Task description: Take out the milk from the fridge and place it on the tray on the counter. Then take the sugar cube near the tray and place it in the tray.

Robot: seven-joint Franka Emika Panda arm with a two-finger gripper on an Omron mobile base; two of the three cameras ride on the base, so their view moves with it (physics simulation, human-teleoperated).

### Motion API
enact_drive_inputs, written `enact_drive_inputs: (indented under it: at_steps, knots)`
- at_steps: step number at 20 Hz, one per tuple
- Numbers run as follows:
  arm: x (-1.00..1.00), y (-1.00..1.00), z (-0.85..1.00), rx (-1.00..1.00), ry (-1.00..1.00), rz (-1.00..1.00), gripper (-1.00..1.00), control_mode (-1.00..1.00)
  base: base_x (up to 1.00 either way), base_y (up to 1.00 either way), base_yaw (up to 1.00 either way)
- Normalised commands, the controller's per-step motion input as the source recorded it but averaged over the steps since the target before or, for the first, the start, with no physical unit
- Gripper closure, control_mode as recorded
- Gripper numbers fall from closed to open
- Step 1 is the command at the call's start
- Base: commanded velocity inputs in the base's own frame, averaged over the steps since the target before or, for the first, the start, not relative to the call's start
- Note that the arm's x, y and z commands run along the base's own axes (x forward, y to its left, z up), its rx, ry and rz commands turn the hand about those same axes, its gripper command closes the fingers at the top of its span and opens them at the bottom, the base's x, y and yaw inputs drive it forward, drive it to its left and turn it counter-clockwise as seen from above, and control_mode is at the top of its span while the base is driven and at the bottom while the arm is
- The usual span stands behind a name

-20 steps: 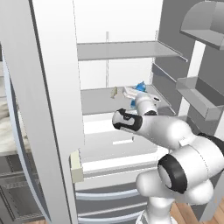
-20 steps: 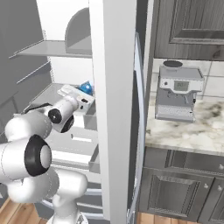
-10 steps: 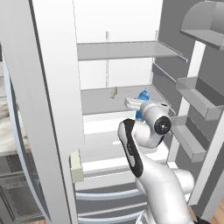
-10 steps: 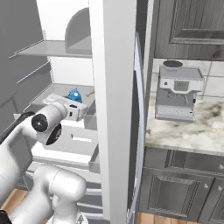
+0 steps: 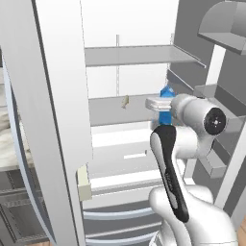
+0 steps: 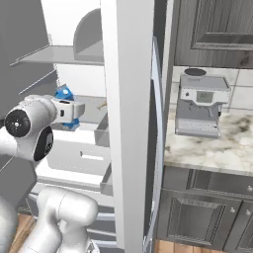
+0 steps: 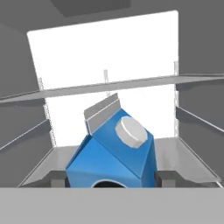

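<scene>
1. We start at the claw [image 7: 107, 178]: in the hand view its two dark fingertips rise at the bottom, one on each side of the milk [image 7: 114, 153], spread about as wide as the carton. The pads already press its sides.

2. The milk, a blue carton with a gabled top and a pale round cap, is held in the claw above a grey shelf [image 7: 192, 164] inside the fridge [image 5: 134, 29]. In the left base view the blue of the milk [image 5: 166, 92] peeps out just behind the white hand; in the right base view it [image 6: 63, 93] shows above the wrist.

3. We judge the step in hand to be the first one: taking out the milk, with the carton already lifted off its shelf.

4. The next move, as we read it, calls for the jaws to keep pressing firmly on the carton's sides, and a straight pull out past the shelf edge and the door bins [image 5: 214, 91].

5. After that we would need to swing toward the desk [image 6: 217, 143] to the fridge's right, where a coffee machine [image 6: 200, 106] stands. The tray and sugar cube we leave for later.

6. A tiny tan object [image 5: 126, 100] sits further back on the same shelf, well apart from the carton.
</scene>
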Motion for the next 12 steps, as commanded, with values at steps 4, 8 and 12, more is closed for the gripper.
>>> enact_drive_inputs:
  at_steps: [4,8,12]
  knots:
    - [-0.37,0.24,0.10,-0.06,0.26,0.11,1.00,-1.00,0.00,0.00,0.00]
    - [-0.27,0.18,0.01,-0.09,0.21,-0.02,1.00,-1.00,0.00,0.00,0.00]
    - [-0.82,0.00,0.00,0.05,0.08,-0.04,1.00,-1.00,0.00,0.00,0.00]
